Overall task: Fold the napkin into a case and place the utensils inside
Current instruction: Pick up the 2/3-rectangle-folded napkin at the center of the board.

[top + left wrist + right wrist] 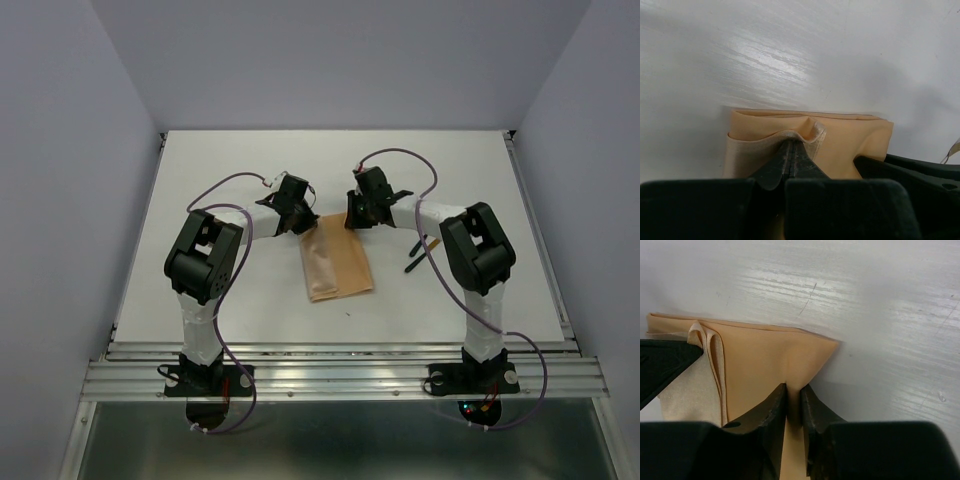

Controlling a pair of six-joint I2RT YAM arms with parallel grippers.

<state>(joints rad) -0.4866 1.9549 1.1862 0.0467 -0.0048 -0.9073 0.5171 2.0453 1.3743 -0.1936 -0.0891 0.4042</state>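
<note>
The peach-orange napkin [336, 263] lies folded as a narrow rectangle in the middle of the table. My left gripper [297, 218] is at its far left corner. In the left wrist view the left gripper [792, 144] is shut on a raised edge of the napkin's upper layer [850, 140]. My right gripper [359, 214] is at the far right corner. In the right wrist view the right gripper [794, 392] is shut on the napkin [765, 360] near that corner. Thin dark utensil handles [415, 257] lie beside the right arm; their heads are hidden.
The white table [250, 170] has raised rails at its left and right edges and a metal rail at the front. Purple cables [225, 185] loop over both arms. Grey walls stand close on three sides.
</note>
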